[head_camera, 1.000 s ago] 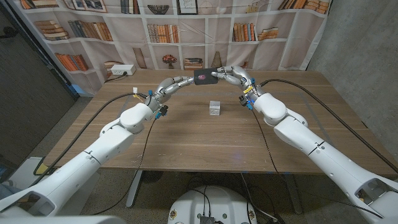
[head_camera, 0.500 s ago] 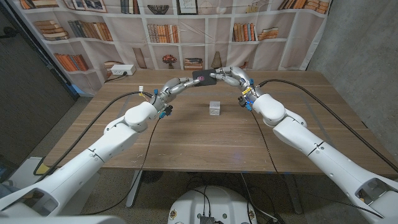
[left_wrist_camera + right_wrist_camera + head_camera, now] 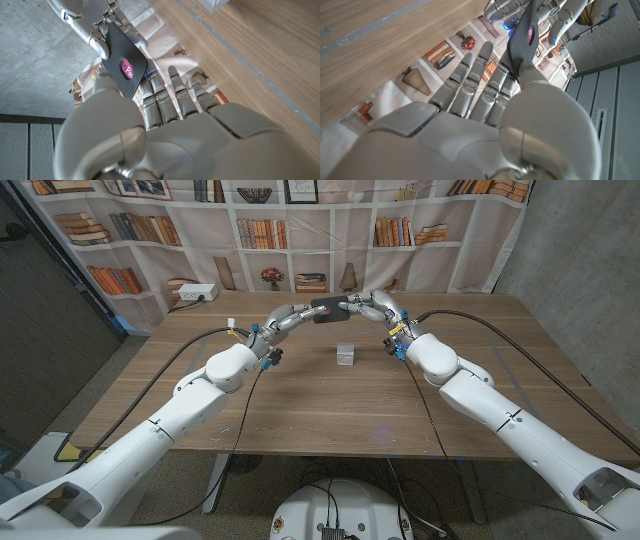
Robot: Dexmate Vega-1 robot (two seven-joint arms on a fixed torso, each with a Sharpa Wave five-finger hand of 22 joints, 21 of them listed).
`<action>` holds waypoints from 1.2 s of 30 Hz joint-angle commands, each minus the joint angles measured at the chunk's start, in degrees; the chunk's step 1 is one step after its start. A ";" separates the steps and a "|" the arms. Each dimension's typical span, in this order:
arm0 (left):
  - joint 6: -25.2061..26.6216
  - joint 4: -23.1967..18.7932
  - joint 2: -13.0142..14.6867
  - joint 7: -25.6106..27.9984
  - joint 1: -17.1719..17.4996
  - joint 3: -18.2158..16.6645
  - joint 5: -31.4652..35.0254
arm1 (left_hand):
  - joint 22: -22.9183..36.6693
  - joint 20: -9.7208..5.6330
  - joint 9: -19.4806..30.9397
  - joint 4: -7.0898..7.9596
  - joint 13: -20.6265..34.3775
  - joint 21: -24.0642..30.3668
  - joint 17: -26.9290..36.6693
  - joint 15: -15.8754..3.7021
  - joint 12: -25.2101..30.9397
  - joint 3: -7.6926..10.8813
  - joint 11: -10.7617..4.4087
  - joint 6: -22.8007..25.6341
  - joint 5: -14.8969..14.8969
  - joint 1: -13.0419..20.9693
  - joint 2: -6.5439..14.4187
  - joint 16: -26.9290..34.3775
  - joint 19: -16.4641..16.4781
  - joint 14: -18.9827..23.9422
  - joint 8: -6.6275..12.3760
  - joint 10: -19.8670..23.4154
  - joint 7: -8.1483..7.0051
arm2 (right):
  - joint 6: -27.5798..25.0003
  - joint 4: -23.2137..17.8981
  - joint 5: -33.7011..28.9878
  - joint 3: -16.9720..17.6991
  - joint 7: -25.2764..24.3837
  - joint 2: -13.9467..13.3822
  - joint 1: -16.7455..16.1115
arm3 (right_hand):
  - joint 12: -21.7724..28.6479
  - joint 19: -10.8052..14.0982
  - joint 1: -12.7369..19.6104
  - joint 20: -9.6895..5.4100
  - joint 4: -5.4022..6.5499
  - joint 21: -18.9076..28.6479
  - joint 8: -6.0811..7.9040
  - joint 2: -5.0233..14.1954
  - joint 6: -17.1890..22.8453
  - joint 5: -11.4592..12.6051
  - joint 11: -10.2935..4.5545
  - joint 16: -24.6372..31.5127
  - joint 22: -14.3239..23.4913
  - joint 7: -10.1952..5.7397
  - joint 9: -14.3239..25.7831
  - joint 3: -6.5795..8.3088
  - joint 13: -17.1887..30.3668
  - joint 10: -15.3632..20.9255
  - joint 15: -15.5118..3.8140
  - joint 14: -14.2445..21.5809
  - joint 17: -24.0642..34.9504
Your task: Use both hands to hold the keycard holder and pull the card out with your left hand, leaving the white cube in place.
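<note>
The dark keycard holder (image 3: 327,308) is being pinched at opposite ends by the fingers of the left hand (image 3: 293,313) and the right hand (image 3: 369,304), raised above the counter's (image 3: 300,395) far edge. The white cube (image 3: 346,353) is being left untouched on the counter nearer the robot, between both arms.

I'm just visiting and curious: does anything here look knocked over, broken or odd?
Nothing stands out. Both hands, left and right, hold the dark card holder in the air over the table, and the white cube sits squarely on the wood.
</note>
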 commanded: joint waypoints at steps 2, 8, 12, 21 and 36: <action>-1.40 0.65 -1.40 0.78 0.54 0.00 -0.81 | 0.10 0.14 0.11 -0.57 0.09 0.64 -0.08 -2.11 0.33 1.10 0.28 1.75 0.13 1.21 1.33 0.20 1.22 1.70 0.52 1.68 -0.10 | -0.92 -0.31 -0.38 -0.16 -0.64 -0.23 -0.47 | 0.35 0.04 0.16 0.23 0.23 0.20 0.36 0.50 2.64 0.39 -0.20 -0.20 0.29 -2.17 0.20 0.52 0.27 0.55 -3.39 0.72 0.06; -0.62 0.10 -0.80 1.11 0.66 0.15 -0.15 | 0.09 0.84 0.04 -1.60 0.32 0.50 -0.13 -1.95 -0.26 3.16 -0.02 1.96 1.16 3.94 2.90 -0.37 1.61 1.83 0.18 1.86 0.02 | -0.83 -0.54 -0.56 -0.11 -0.78 -0.35 -0.53 | 0.31 0.07 0.14 0.30 0.19 0.22 0.29 0.49 2.71 0.35 -0.22 -0.21 0.29 -2.17 0.21 0.59 0.26 0.48 -3.39 0.76 0.05; -0.18 -0.33 -0.41 1.32 0.85 0.10 0.11 | 0.09 0.98 0.01 -2.38 0.69 0.23 -0.13 -2.04 -1.04 4.80 -0.16 0.94 2.21 6.01 3.25 -0.89 1.51 1.69 -0.59 0.97 -0.04 | -0.85 -0.81 -0.73 -0.06 -0.96 -0.41 -0.58 | 0.31 0.07 0.08 0.39 0.19 0.22 0.22 0.46 2.67 0.32 -0.21 -0.20 0.29 -2.19 0.21 0.61 0.26 0.49 -3.31 0.79 0.06; -0.53 -0.33 -0.44 1.24 1.26 -0.18 -0.42 | 0.09 0.79 0.00 -2.66 0.94 -0.01 -0.11 -2.09 -1.35 5.95 -0.21 0.91 2.99 7.21 3.32 -1.17 1.26 1.71 -0.89 0.99 -0.08 | -1.10 -1.41 -0.90 0.00 -0.92 -0.67 -0.75 | 0.30 -0.04 0.11 0.56 0.08 0.19 0.12 0.45 2.75 0.27 -0.24 -0.25 0.29 -2.17 0.23 0.73 0.27 0.49 -3.39 0.74 0.04; -0.28 -0.12 -1.03 0.79 1.07 -0.01 -1.64 | 0.10 1.00 -0.04 -2.12 1.18 0.14 -0.08 -2.34 -1.28 6.62 -0.18 2.55 3.54 7.03 2.71 -0.98 2.16 3.22 -0.73 2.53 -0.29 | -1.22 -1.24 -1.13 -0.33 -0.55 -0.87 -0.84 | 0.29 -0.08 0.06 0.67 0.06 0.18 -0.02 0.57 2.76 0.22 -0.22 -0.16 0.29 -2.17 0.25 0.89 0.28 0.46 -3.45 0.96 0.09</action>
